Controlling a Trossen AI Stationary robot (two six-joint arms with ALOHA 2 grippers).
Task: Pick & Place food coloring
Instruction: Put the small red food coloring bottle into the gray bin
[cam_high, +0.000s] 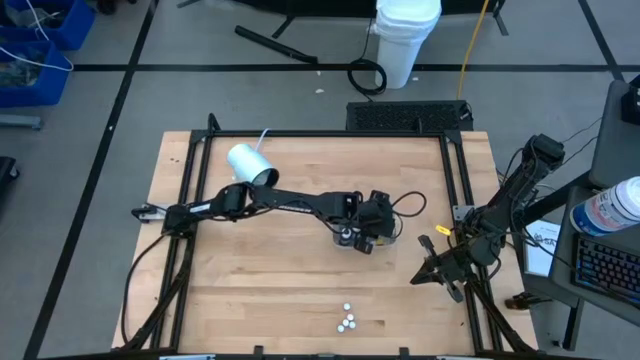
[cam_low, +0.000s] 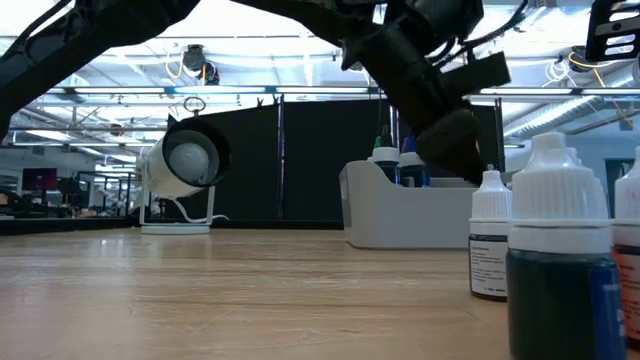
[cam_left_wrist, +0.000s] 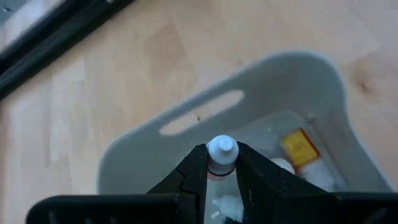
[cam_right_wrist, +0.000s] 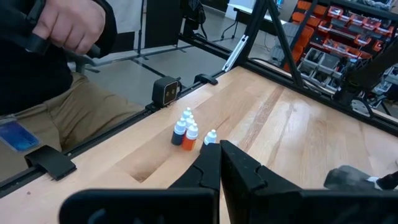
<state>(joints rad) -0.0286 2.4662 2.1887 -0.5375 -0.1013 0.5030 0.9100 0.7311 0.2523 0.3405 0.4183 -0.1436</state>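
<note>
My left gripper (cam_left_wrist: 221, 163) reaches to the table's middle (cam_high: 350, 236) and is shut on one food coloring bottle (cam_left_wrist: 222, 149), held inside the grey tray (cam_left_wrist: 186, 134). In the tray lie more bottles, one with a yellow label (cam_left_wrist: 299, 145). A few loose white-capped bottles (cam_high: 346, 320) stand upright near the table's near edge. They show in the right wrist view (cam_right_wrist: 185, 133) and close up in the low view (cam_low: 555, 250). My right gripper (cam_right_wrist: 219, 163) hovers, shut, by the table's right side (cam_high: 432, 270), away from them. My left gripper pinches the bottle between its two fingertips, just under the white cap (cam_left_wrist: 222, 145), at the neck. The cap end points up, back toward the wrist. The bottle is still down inside the tray; its body is hidden by the fingers.
A big white cylinder (cam_high: 250, 163) lies on its side on the far left part of the table. Black frame rails (cam_high: 190, 190) run along the table's edges. A person's hand (cam_right_wrist: 68, 25) shows beyond the near edge. Bare wood lies between tray and loose bottles.
</note>
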